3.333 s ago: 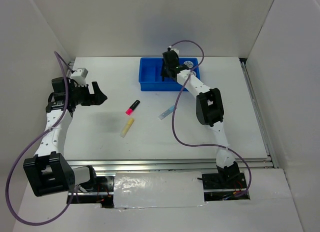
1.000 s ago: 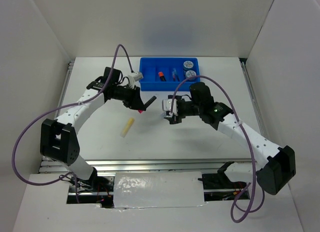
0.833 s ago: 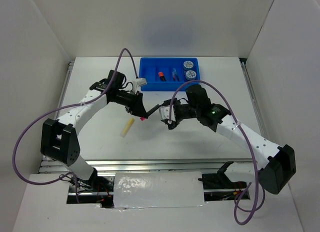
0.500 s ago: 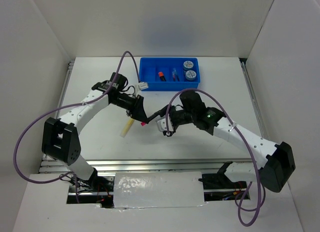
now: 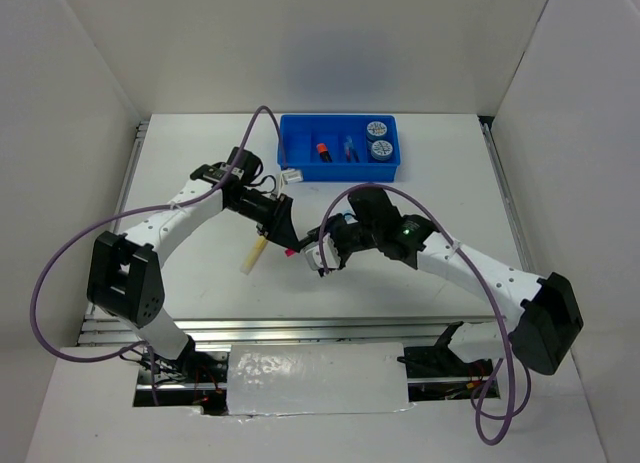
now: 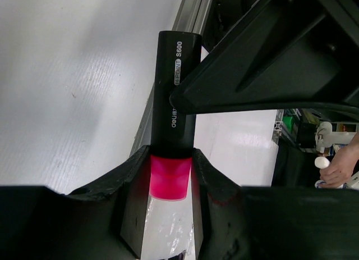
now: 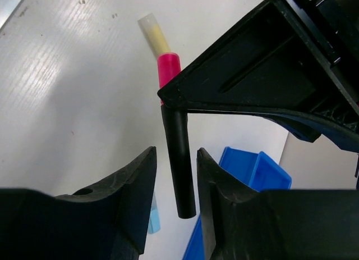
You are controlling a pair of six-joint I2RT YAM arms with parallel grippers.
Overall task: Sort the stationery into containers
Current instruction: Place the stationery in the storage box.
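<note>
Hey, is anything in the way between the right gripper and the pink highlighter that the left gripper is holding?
Nothing visible. The black barrel of the pink highlighter sits between the open fingers of the right gripper, with a small gap at the side. The left gripper is shut on its pink end. The pale yellow highlighter lies beyond, out of the way.

A bright blue rectangular plastic tray [image 5: 375,172] sits at the far middle of the white table [image 5: 180,158]. It holds an orange-capped marker [image 5: 322,149], a thin blue pen [image 5: 348,148] and, at its right end, two round patterned rolls [image 5: 377,129]. Nearer, mid-table, the left gripper [image 5: 285,241] and right gripper [image 5: 322,258] meet tip to tip over a pink highlighter marker [image 5: 290,250]. A pale yellow marker [image 5: 256,254] lies just to their left.
</note>
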